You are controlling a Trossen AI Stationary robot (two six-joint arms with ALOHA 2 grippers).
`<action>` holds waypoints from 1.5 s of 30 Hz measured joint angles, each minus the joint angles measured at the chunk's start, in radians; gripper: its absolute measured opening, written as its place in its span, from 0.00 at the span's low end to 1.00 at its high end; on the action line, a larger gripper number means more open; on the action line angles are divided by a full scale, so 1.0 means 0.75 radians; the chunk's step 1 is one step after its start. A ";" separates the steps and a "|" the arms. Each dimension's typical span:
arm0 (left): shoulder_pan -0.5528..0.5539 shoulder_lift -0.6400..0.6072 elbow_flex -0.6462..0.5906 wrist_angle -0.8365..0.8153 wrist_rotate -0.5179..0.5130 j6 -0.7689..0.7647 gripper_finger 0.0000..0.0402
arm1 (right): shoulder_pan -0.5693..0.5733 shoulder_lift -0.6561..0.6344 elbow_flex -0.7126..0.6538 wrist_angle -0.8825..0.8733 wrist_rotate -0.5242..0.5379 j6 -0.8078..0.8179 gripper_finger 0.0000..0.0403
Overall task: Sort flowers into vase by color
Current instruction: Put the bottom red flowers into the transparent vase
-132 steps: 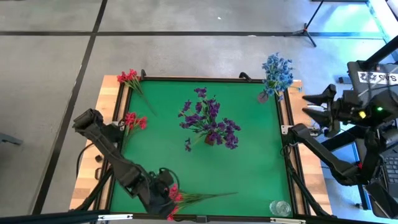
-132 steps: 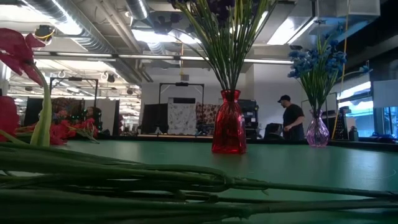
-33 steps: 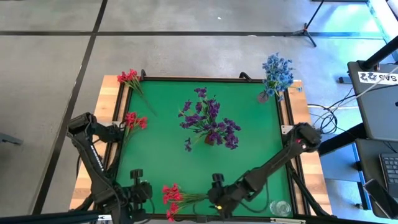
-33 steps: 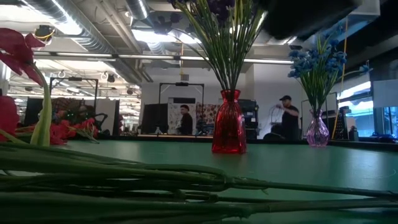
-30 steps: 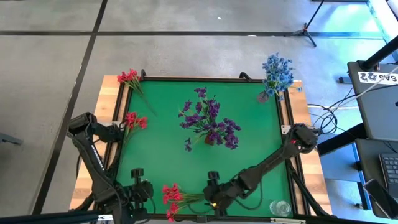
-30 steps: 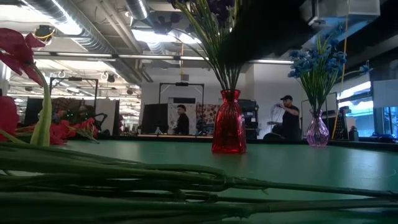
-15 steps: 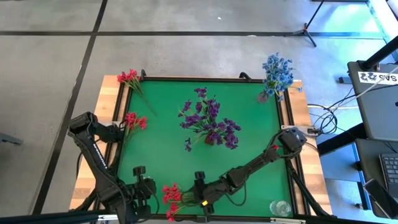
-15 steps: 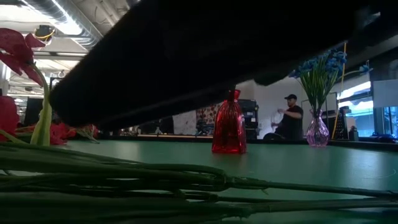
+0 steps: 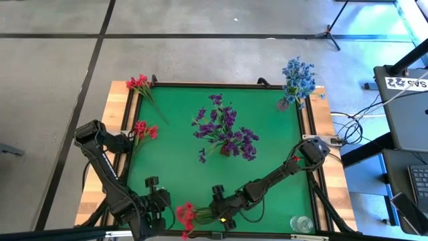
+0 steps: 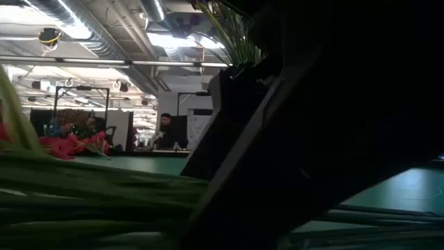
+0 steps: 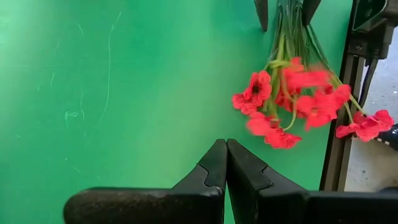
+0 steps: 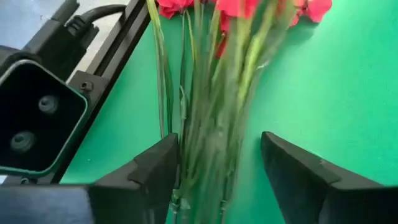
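Red flowers (image 12: 214, 81) between spread right claw (image 12: 219, 165) fingers, left claw (image 11: 226, 163) pinched together

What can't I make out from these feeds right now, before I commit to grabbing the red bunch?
- Low view: the right arm fills most of the picture, hiding the vases behind it.
- Right wrist view: the red flowers between the right end effector fingers are blurred; contact cannot be told.
- High view: the small clear object near the table's corner is too small to identify.
- Left end effector: shut, beside the blossoms.
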 joint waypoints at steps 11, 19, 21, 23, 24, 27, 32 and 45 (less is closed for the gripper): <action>0.009 0.000 0.000 0.000 0.000 0.001 0.01 | -0.002 -0.013 0.019 -0.081 -0.018 0.066 0.11; 0.010 0.000 0.000 -0.050 -0.003 0.001 0.01 | 0.001 -0.035 0.285 -0.573 -0.016 0.099 0.05; 0.011 0.000 0.001 -0.063 -0.005 0.001 0.01 | 0.001 -0.041 0.375 -0.671 -0.014 0.057 0.03; 0.012 0.000 0.001 -0.063 -0.013 0.001 0.01 | 0.011 -0.045 0.446 -0.741 -0.011 0.003 0.02; 0.012 0.000 0.001 -0.063 -0.020 0.001 0.01 | 0.009 -0.045 0.476 -0.733 -0.004 -0.008 0.03; 0.012 0.000 0.001 -0.062 -0.048 -0.001 0.01 | 0.008 -0.050 0.511 -0.692 0.018 -0.039 0.04; 0.012 -0.001 0.001 -0.059 -0.041 -0.012 0.01 | -0.011 0.005 0.511 -0.581 0.003 -0.072 0.02; -0.011 -0.001 0.001 -0.058 -0.028 -0.012 0.01 | -0.114 0.221 0.511 -0.209 -0.103 -0.070 0.03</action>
